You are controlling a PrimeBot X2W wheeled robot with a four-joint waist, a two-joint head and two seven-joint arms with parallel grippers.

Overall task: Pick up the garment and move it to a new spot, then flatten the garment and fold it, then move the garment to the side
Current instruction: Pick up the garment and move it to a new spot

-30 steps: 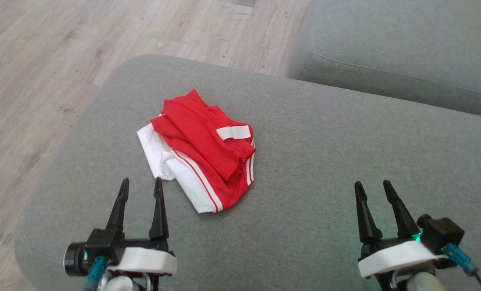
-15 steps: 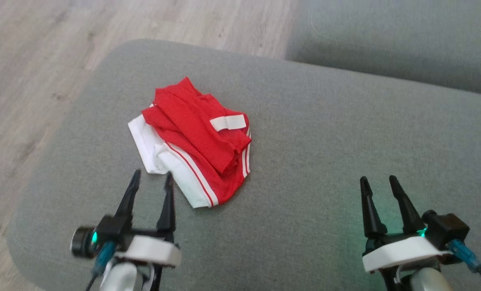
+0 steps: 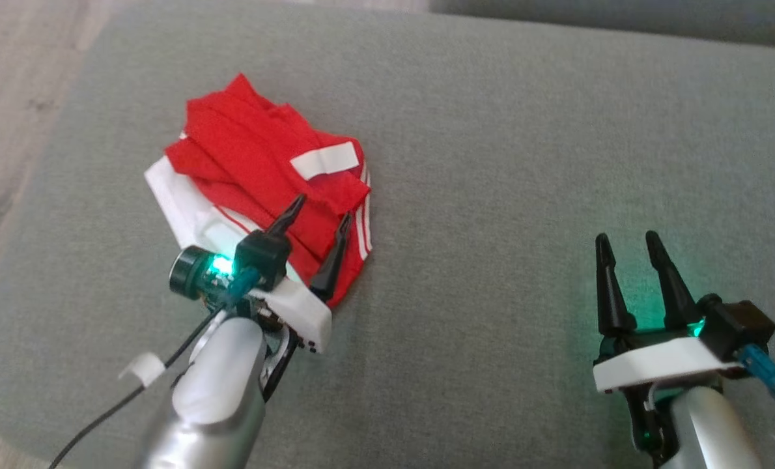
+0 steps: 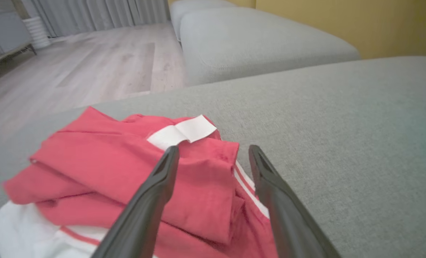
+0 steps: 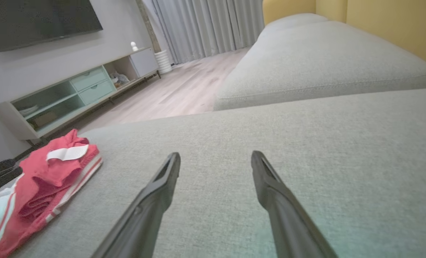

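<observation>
The garment is a crumpled red and white piece with white stripes, lying on the left part of the grey cushion. My left gripper hovers open over the garment's near right edge, fingers apart with red fabric below them and nothing pinched. In the right wrist view the garment lies far to the left. My right gripper is open above bare cushion at the lower right, well away from the garment, and its fingers frame only grey fabric.
Wooden floor runs along the cushion's left edge. A second grey cushion lies beyond a gap at the far side, with a yellow wall behind. A low TV cabinet stands across the room.
My left arm has reached forward and right until its open fingers are over the garment's near edge. The head camera tilted down and closer. The right gripper has moved lower and shifted a little, still open.
</observation>
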